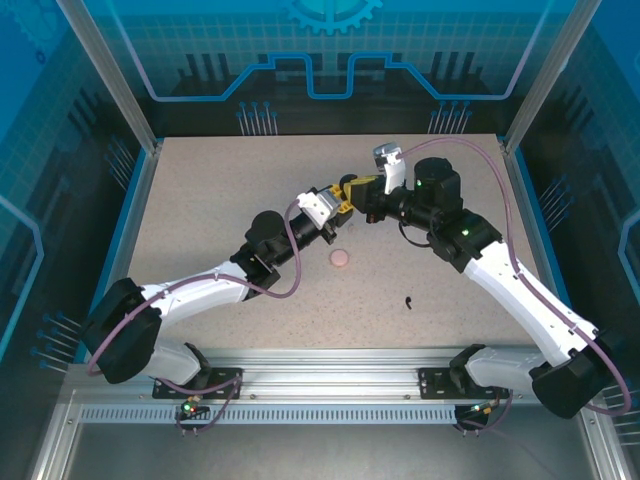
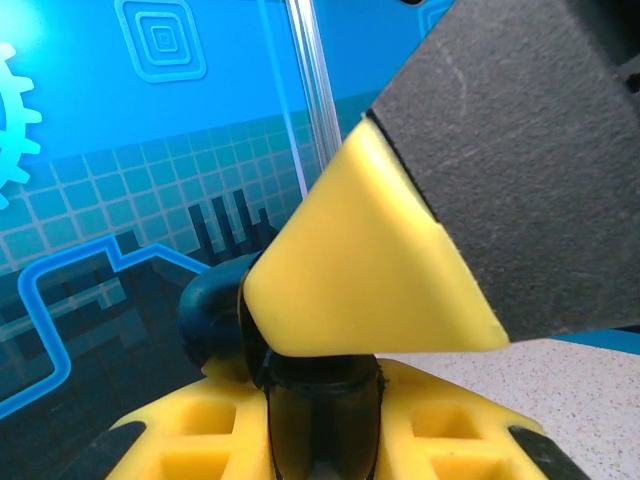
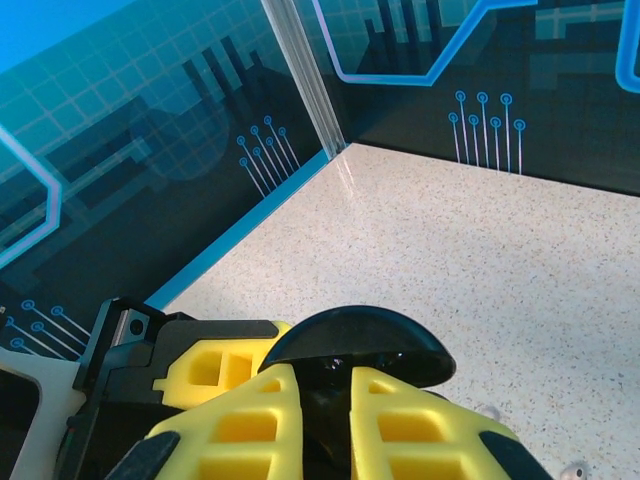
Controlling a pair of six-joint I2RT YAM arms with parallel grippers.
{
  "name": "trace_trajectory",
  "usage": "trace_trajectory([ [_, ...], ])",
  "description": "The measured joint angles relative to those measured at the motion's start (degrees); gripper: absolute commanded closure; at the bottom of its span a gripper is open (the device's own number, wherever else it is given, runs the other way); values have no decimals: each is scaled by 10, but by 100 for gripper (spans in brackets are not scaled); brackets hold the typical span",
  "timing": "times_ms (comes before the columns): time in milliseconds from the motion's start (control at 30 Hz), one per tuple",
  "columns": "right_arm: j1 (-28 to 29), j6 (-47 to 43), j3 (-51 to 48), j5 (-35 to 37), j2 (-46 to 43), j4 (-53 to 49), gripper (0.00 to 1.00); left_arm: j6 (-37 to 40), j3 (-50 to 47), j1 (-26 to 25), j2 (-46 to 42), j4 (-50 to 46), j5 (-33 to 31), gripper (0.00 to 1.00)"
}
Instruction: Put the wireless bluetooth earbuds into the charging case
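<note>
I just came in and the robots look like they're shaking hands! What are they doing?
They are sharing one thing. The right arm holds a black round case, its lid up, in shut jaws above the table. The left arm meets it there, its jaws shut on what looks like the same case. A tiny black earbud and a pink round thing lie on the table, not yet put away.

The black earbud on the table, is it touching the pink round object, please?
Apart. The top view shows bare tabletop between the black earbud and the pink round object.
</note>
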Motion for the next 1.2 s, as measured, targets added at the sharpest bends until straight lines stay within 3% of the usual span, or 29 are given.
trace_trajectory([
  [33,0,-2,2,-2,2,-3,83,0,0,0,0,-2,0,100],
  [200,0,-8,15,-6,7,-21,54,-7,0,0,0,-5,0,100],
  [467,-3,19,87,5,22,-54,30,-15,0,0,0,-2,0,100],
  [667,-31,65,150,33,22,-86,29,-15,0,0,0,2,0,100],
  [833,-95,122,151,83,4,-163,28,-19,0,0,0,3,0,100],
  [967,-128,158,61,118,-25,-215,30,-26,-1,0,-2,3,0,100],
  [1200,-125,201,-153,145,-26,-282,35,-30,-6,0,-30,2,0,100],
])
